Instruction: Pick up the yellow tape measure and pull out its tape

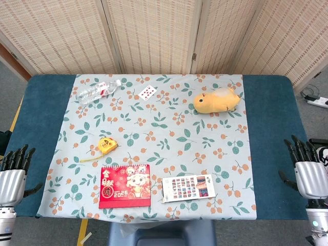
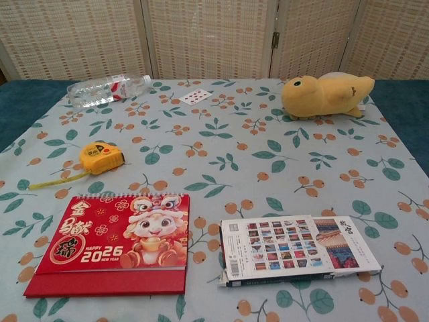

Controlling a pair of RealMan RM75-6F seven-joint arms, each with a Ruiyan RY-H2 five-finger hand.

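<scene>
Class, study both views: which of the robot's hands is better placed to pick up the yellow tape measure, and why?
Probably the left hand. The yellow tape measure lies on the left half of the tablecloth, just beyond the red calendar. The right hand waits at the opposite table edge. Both hold nothing, fingers apart.

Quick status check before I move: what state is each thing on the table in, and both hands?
yellow tape measure: on the cloth, a short length of tape already out
water bottle: lying on its side
playing card: flat, face up
plush toy: lying on the cloth
desk calendar: lying flat
card box: lying flat
left hand: open, empty
right hand: open, empty
</scene>
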